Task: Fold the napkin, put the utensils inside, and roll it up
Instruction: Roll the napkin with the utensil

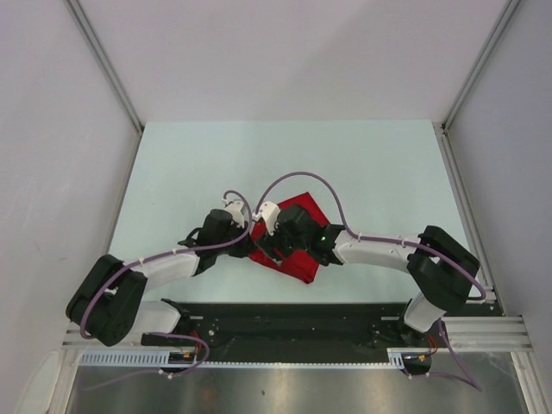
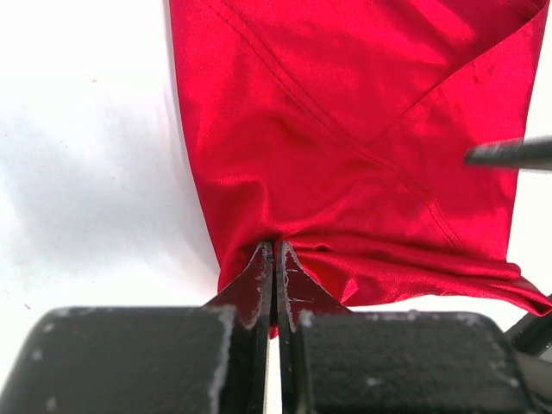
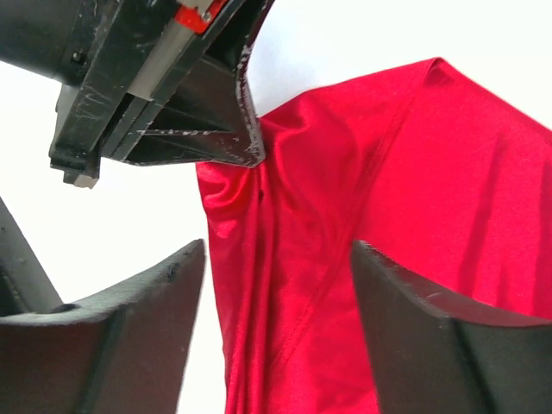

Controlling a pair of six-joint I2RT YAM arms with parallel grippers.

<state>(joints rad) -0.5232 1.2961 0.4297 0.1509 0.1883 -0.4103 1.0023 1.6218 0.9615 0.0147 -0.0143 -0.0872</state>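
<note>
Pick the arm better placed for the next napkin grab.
Right, probably. The right gripper is open, with the napkin lying between its jaws, ready to close. The left gripper is already shut on the napkin's edge, holding it.

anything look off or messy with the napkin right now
The napkin is bunched into creases at the edge where the left gripper pinches it, so the fold looks uneven there. The right gripper hangs open over it. No utensils show in any view. Nothing looks torn or spilled.
</note>
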